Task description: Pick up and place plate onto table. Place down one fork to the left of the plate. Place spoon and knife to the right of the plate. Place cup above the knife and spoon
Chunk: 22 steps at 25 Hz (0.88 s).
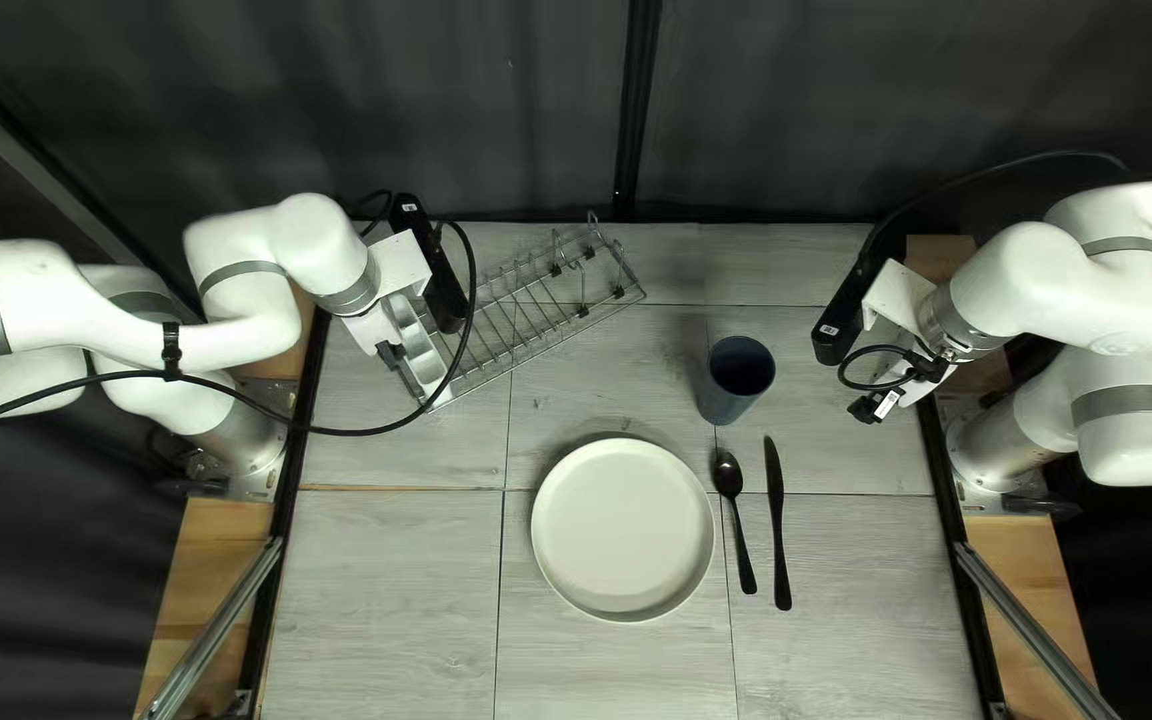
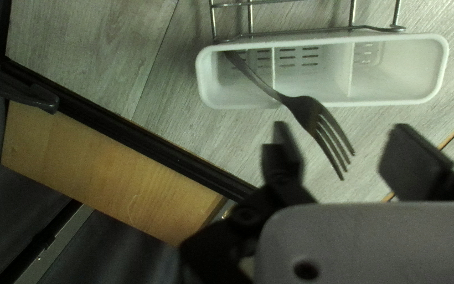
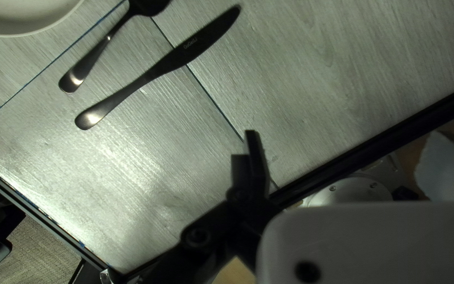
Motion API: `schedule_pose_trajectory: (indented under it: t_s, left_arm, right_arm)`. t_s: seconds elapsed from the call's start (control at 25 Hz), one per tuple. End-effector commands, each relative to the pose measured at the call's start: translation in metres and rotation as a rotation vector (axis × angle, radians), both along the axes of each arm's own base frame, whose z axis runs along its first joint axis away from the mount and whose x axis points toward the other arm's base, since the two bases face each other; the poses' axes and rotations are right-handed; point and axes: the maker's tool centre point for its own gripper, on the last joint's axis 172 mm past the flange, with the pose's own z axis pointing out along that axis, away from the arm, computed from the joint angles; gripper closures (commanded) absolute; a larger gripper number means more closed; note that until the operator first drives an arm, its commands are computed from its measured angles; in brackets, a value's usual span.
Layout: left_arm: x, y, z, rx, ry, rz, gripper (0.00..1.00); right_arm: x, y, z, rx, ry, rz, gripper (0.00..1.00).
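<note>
- As two arms reach in from opposite sides, a pale plate (image 1: 623, 530) lies flat nearest the viewer on the wood-look tabletop (image 1: 390, 587).
- Just right of the plate rests a black spoon (image 1: 740, 540), its bowl toward the far side.
- To the spoon's right, a black knife (image 1: 778, 527) lies apart from it, tip also pointing away.
- Just beyond the pair stands a dark blue cup (image 1: 740, 371), upright.
- At the table's right edge, the right hand (image 1: 886, 398) is raised, open and empty; the one finger (image 3: 257, 158) in its wrist view has no partner against it, though how wide the gap is cannot be told.
- On the left, the left hand (image 1: 403, 363) hangs wide open with hold of nothing, the tines of a dark fork (image 2: 301, 108) showing between its spread fingers.
- The fork's handle slants into an end compartment of a white caddy (image 2: 316, 39).
- Behind it stretches a wire rack (image 1: 527, 302), before a dark curtain (image 1: 496, 107).
</note>
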Motion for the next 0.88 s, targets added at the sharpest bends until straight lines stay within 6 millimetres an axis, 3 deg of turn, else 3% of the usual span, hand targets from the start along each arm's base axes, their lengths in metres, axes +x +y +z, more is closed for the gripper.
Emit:
schedule_pose_trajectory:
  t_s: [0.04,0.24,0.44,0.68,0.88]
  left_arm:
    - [0.003,0.000,0.010,0.007,-0.008,0.002,1.00]
    - [0.006,-0.005,0.033,0.024,-0.008,-0.002,1.00]
    - [0.018,-0.017,0.076,0.051,0.000,-0.007,1.00]
    - [0.050,-0.038,0.131,0.095,0.021,-0.017,1.00]
    - [0.079,-0.062,0.154,0.126,0.051,-0.038,1.00]
  right_arm:
    - [0.000,0.000,0.000,0.000,0.000,0.000,0.00]
    - [0.000,0.000,0.000,0.000,0.000,0.000,0.00]
    - [0.000,0.000,0.000,0.000,0.000,0.000,0.00]
    - [0.000,0.000,0.000,0.000,0.000,0.000,0.00]
    - [0.000,0.000,0.000,0.000,0.000,0.000,0.00]
